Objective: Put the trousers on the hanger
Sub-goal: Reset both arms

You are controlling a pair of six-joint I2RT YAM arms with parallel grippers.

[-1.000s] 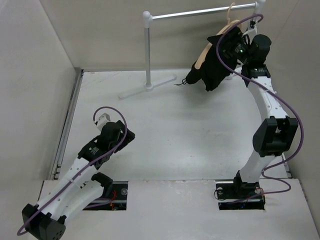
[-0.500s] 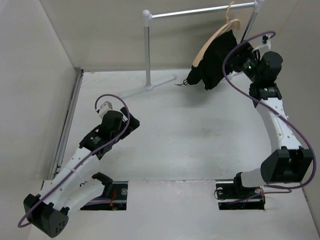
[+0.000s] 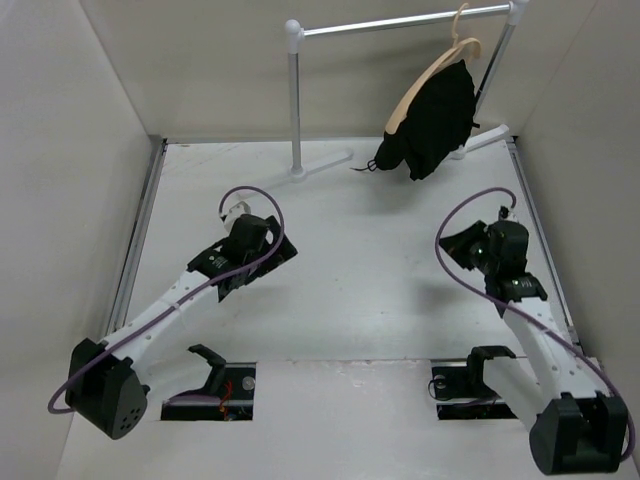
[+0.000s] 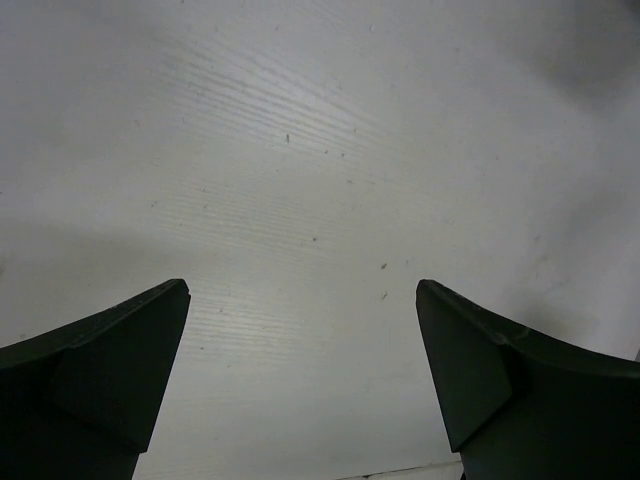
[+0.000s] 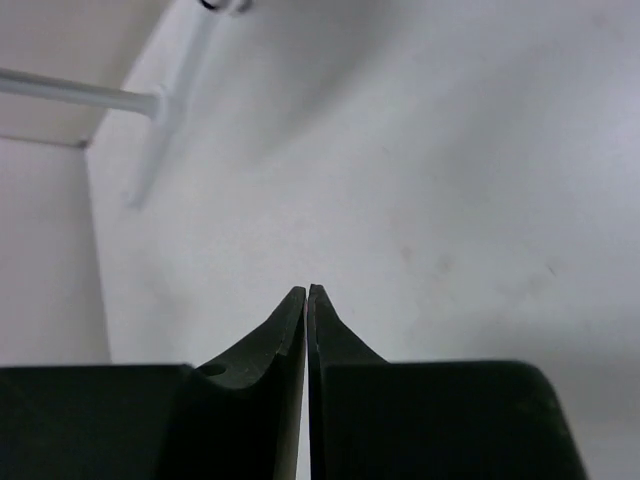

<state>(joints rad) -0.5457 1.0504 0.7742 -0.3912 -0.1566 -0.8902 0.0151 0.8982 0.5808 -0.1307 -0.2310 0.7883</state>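
Note:
The black trousers hang folded over the tan wooden hanger, whose hook sits on the rail at the back right. A thin drawstring dangles at their lower left. My left gripper is over the bare table left of centre, far from the trousers, and in the left wrist view its jaws stand wide open with nothing between them. My right gripper is low over the table on the right. The right wrist view shows this gripper shut, fingertips together, holding nothing.
The white-and-grey rail stand rises at the back, its feet spread on the table; one foot shows in the right wrist view. Walls close in left, back and right. Purple cables loop off both arms.
My right arm has pulled back from the hanging trousers down to the table's right side and its jaws have shut. My left arm has reached further toward the centre, its jaws opening wide.

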